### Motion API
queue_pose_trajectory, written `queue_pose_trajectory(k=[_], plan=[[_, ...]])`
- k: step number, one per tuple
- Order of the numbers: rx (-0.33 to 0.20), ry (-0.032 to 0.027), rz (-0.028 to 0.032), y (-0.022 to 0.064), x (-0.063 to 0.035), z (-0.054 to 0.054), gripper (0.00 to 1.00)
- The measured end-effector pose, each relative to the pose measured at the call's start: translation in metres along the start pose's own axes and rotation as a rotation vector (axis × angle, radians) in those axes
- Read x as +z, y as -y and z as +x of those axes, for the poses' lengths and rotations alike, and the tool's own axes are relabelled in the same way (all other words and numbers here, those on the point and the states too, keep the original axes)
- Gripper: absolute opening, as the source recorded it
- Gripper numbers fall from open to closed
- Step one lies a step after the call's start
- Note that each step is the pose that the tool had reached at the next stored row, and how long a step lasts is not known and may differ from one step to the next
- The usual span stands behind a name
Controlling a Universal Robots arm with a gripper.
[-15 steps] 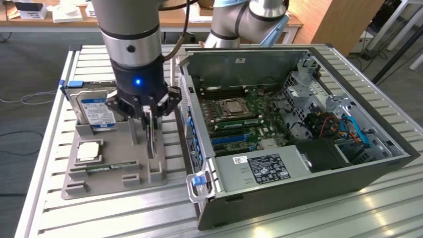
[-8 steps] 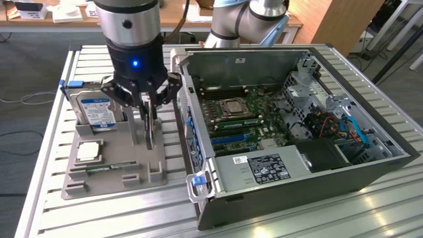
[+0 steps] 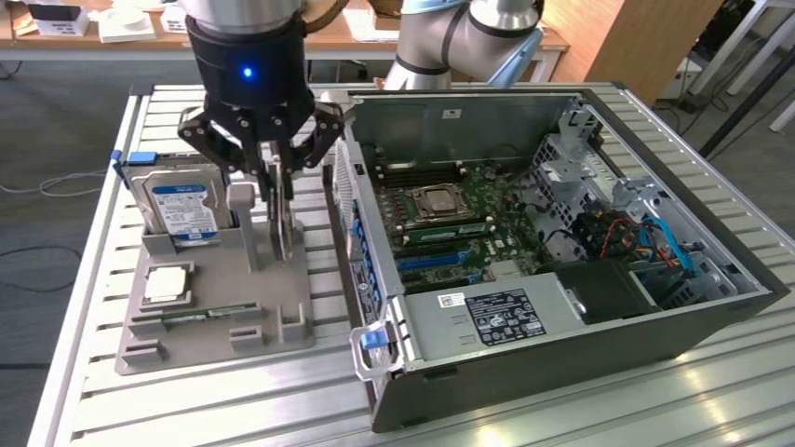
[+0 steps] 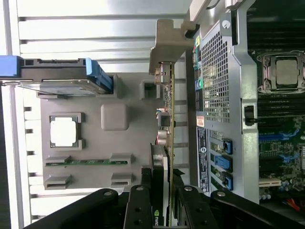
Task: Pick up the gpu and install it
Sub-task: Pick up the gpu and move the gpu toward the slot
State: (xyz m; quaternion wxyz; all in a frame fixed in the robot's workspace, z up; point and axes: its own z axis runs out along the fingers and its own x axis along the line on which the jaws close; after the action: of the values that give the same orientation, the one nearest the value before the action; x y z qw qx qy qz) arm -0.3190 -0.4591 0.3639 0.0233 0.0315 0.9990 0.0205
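The arm points straight down, its black gripper (image 3: 275, 191) pinching the thin dark gpu card (image 3: 283, 233), upright at the grey plastic holder (image 3: 205, 340).

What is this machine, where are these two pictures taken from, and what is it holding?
It is a robot arm ending in a gripper, a fingered claw. One picture comes from a camera off the arm, the other from its wrist. On the metal table sit an open computer case and a grey holder carrying a hard drive, a processor chip and a memory stick. The gripper is closed on the gpu, a thin card standing upright in that holder.
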Motion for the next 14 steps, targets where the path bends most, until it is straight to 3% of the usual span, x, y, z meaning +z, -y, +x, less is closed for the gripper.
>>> queue_pose_trajectory(k=[14], plan=[[0.0,0.0001,0.0,-0.0027,-0.0635,-0.003,0.27]])
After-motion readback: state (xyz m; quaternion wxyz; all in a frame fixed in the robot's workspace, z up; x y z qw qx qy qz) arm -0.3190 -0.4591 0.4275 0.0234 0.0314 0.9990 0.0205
